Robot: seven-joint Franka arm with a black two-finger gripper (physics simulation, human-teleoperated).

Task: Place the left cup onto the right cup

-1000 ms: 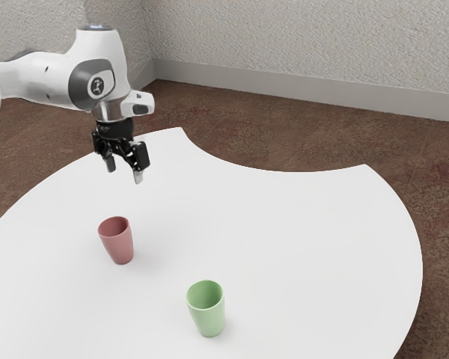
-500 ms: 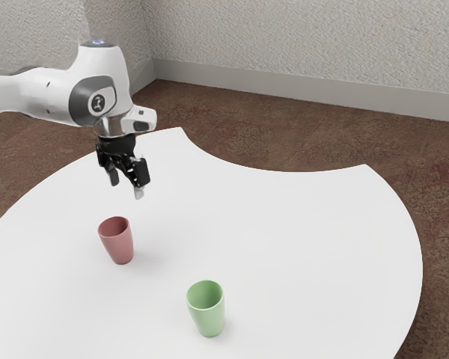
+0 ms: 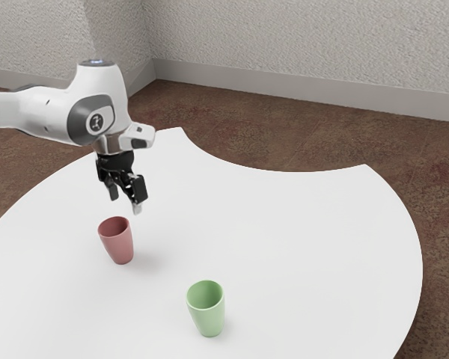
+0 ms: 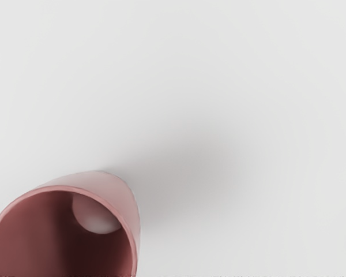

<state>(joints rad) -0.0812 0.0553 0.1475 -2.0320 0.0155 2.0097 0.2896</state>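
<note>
Hovering above pink cup (image 3: pixel 116 239), jaws apart

Holds the black gripper (image 3: pixel 126 200) just above the pink cup (image 3: pixel 117 239), fingers spread, nothing between them. Seems clear of the rim, though hard to judge. Finds both cups upright on the white table (image 3: pixel 299 224), the green cup (image 3: pixel 206 307) apart from the pink, toward the exterior view's right.

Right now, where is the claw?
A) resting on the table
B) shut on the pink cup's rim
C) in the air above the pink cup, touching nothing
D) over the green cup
C: the claw hangs open above the pink cup, clear of its rim.
</note>
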